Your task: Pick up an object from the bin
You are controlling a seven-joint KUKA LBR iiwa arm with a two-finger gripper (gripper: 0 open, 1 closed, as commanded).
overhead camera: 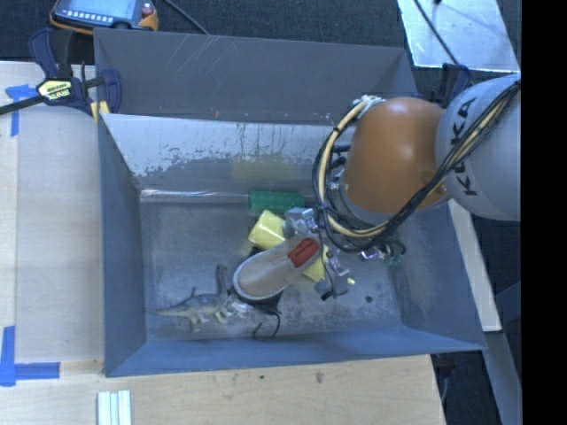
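Gripper | by grey-tan shoe, sole up | ctr of bin

Light fell evenly and moderately bright on the bin. A pale sheen streaked the back wall beyond the gripper, and the orange wrist cover above it carried a soft highlight. Dark shadow pooled just beside the gripper, toward the front wall.
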